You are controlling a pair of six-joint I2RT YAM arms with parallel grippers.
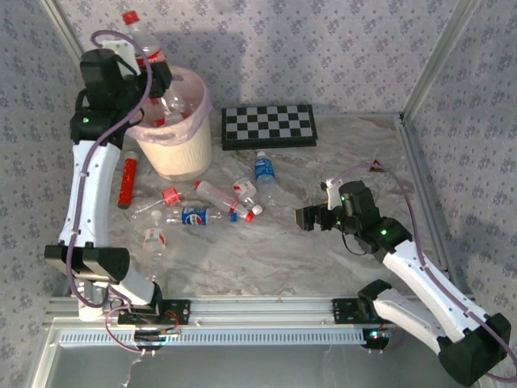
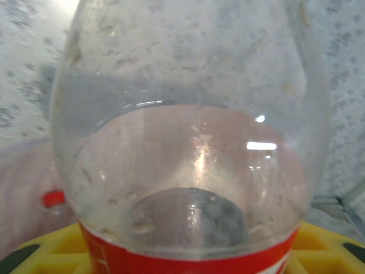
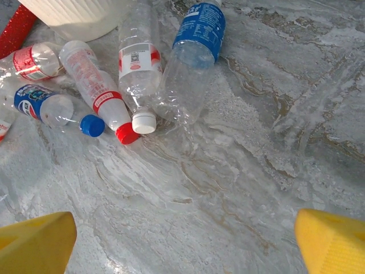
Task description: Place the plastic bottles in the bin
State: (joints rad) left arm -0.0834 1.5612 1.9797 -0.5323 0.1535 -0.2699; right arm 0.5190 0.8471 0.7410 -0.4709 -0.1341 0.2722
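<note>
Aluminium rail (image 1: 258,311) runs along the near edge of the desk (image 1: 266,259) and carries both arm bases. The desk top is a glossy grey-white marbled sheet, bare on its right half.

Low over that bare stretch hangs the right hand (image 1: 311,218), its yellow fingers (image 3: 37,240) spread wide with nothing between them.

Left of it and a little farther back, the loose bottles (image 1: 218,202) lie on their sides in a scatter, some touching. Among them are a blue-capped Pepsi bottle (image 1: 198,217), a red-capped white bottle (image 3: 94,80) and a white-capped one (image 3: 137,63). A blue-labelled bottle (image 1: 263,168) lies nearest the board. Their clear bodies almost melt into the marble, so an exact count is hard. A red cylinder (image 1: 128,179) lies by the left arm.

Behind the scatter stands the bin (image 1: 174,158), cream with a pink bag. At least one bottle shows inside, blurred by the plastic. The arm hides the bin's left side.

Above its rim the left hand (image 1: 153,74) grips the held bottle (image 1: 139,39), red cap upward. The hand covers the bottle's middle. From the wrist, this bottle is a misty blur with a red label band.

A chequered board (image 1: 269,126) lies flat at the desk's far edge. Pale walls (image 1: 323,48) with a small repeating print close the back and sides, with metal posts (image 1: 436,56) at the corners.
</note>
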